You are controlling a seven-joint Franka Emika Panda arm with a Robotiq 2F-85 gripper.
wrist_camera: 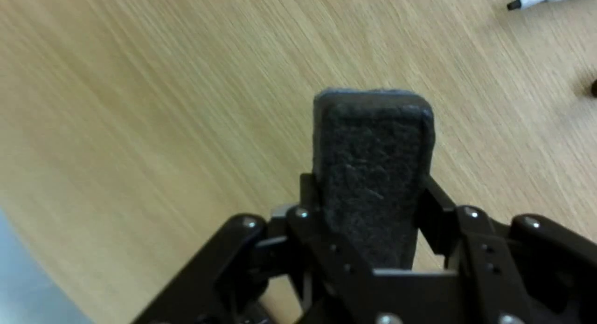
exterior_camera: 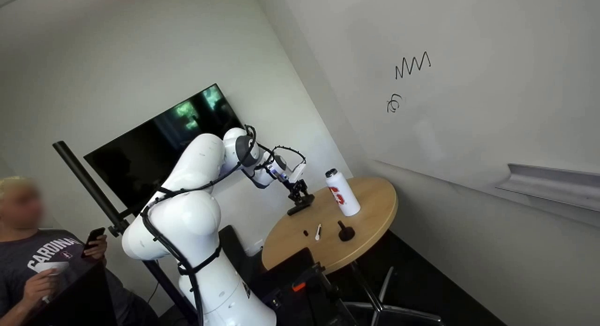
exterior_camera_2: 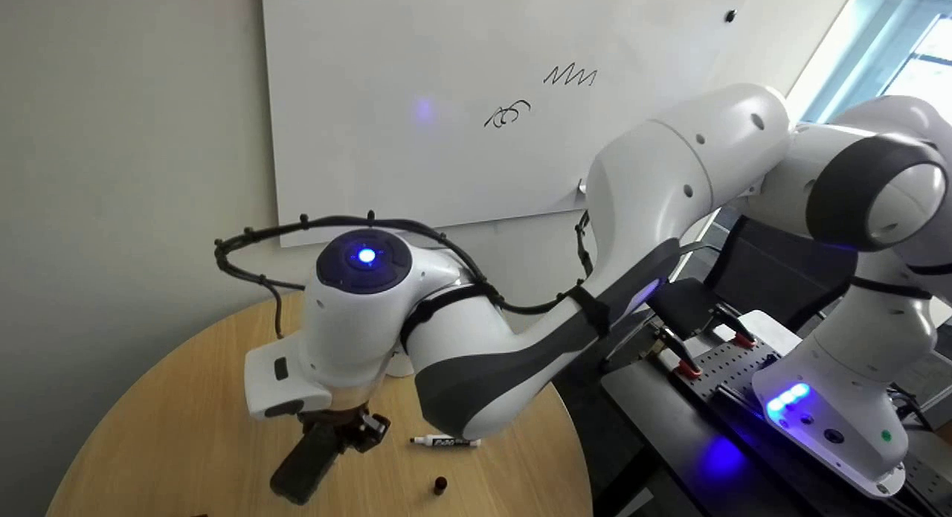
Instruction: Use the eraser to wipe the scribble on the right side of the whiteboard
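Note:
The dark eraser [wrist_camera: 375, 147] sits between the fingers [wrist_camera: 308, 193] of my gripper [wrist_camera: 368, 193], pressed from both long sides. Its felt face shows in the wrist view, and one end juts out past the fingertips. In both exterior views the gripper [exterior_camera: 299, 191] is low over the round table with the eraser [exterior_camera_2: 306, 463] in it. The eraser is clear of the tabletop. The zigzag scribble [exterior_camera: 412, 65] is on the whiteboard [exterior_camera: 492, 105], well away from the gripper. The scribble [exterior_camera_2: 570, 74] lies up and right of a curly mark [exterior_camera_2: 508, 114].
On the wooden table [exterior_camera: 379, 199] stands a white bottle [exterior_camera: 343, 194], close to the gripper. An open marker [exterior_camera_2: 446, 442], its small dark cap [exterior_camera_2: 440, 486] and a black round object with a stem [exterior_camera: 346, 232] lie nearby. A grey ledge [exterior_camera: 553, 185] juts from the board's lower part.

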